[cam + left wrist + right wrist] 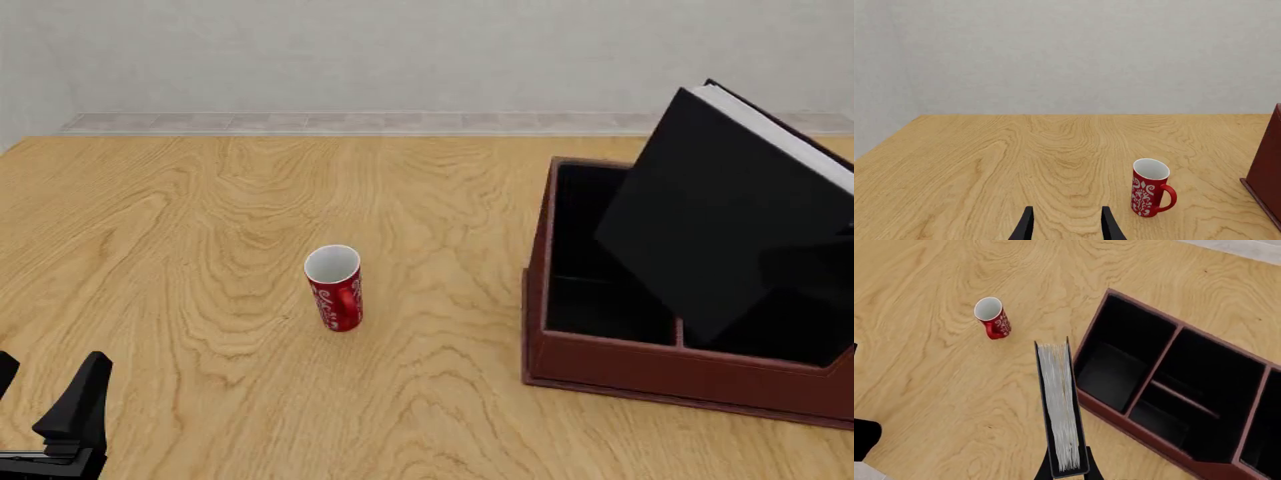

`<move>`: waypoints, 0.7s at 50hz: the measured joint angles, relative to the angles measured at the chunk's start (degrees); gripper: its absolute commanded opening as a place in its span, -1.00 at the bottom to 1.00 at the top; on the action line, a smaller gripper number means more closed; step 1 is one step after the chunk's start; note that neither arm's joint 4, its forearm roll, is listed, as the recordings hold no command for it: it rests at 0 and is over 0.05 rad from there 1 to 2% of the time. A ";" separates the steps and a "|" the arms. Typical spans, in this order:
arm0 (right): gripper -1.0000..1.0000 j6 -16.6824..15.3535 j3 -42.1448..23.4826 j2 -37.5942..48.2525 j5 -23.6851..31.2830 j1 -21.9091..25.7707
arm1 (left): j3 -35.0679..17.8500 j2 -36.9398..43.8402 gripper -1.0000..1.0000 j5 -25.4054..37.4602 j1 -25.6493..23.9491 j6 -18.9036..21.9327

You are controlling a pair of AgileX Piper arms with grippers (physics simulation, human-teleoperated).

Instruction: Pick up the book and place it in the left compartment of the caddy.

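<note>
The black book (721, 210), with white page edges, hangs tilted above the dark red-brown caddy (627, 375) at the table's right. Its lowest corner sits over the divider beside the left compartment (585, 240). In the right wrist view the book (1059, 405) is seen edge-on, with my right gripper (1069, 471) shut on its near end. The caddy (1121, 420) and its long left compartment (1121, 357) lie beyond it. In the front view my right gripper shows dark against the book at the right edge. My left gripper (1067, 229) stays low at the near left (47, 400), open and holding nothing.
A red mug (335, 290) with a white pattern stands upright mid-table, left of the caddy and ahead of my left gripper; it also shows as the mug (1149, 189) and the mug (992, 318). The caddy's outer wall (1266, 170) is at the left wrist view's edge.
</note>
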 measured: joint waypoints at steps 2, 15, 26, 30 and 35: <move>-1.00 0.07 -0.06 0.14 0.00 -0.40 | 0.00 0.00 1.00 0.00 0.00 0.00; -1.00 -0.04 -0.50 0.84 0.00 -2.74 | 0.00 0.00 1.00 0.00 0.00 0.00; -1.00 0.19 -0.77 1.13 0.00 -4.76 | 0.00 0.00 1.00 0.00 0.00 0.00; -1.00 0.34 -0.93 1.26 0.00 -5.47 | 0.00 0.00 1.00 0.00 0.00 0.00; -1.00 0.59 -1.20 1.45 0.00 -6.31 | 0.00 0.00 1.00 0.00 0.00 0.00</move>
